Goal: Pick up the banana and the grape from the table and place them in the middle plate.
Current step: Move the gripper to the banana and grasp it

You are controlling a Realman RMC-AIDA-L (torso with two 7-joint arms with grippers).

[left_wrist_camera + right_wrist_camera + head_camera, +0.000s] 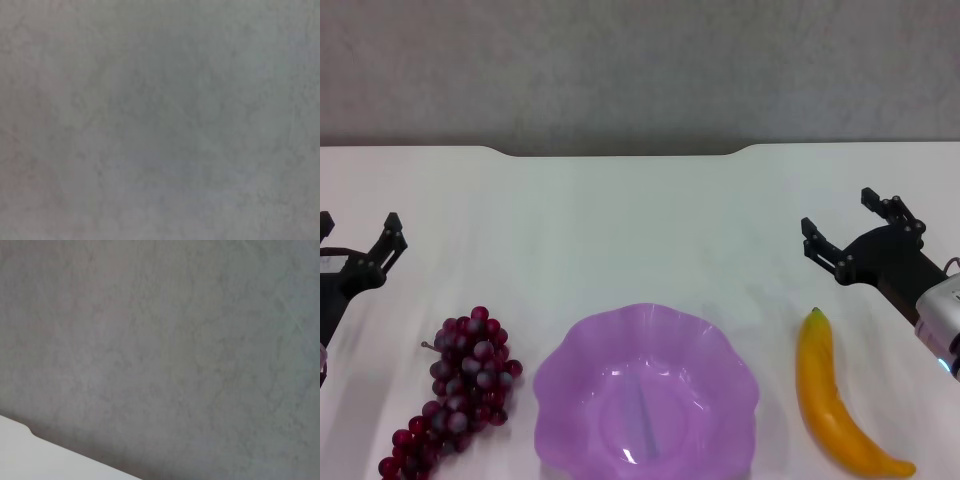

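Note:
The purple scalloped plate sits at the front middle of the white table and holds nothing. The bunch of dark red grapes lies left of it. The yellow banana lies right of it, stem end pointing away from me. My left gripper is open at the left edge, behind and left of the grapes. My right gripper is open, just behind the banana's stem end. Neither holds anything. Both wrist views show only the grey wall; the right wrist view also shows a corner of the table.
A grey wall rises behind the table's far edge, which has a shallow notch in the middle.

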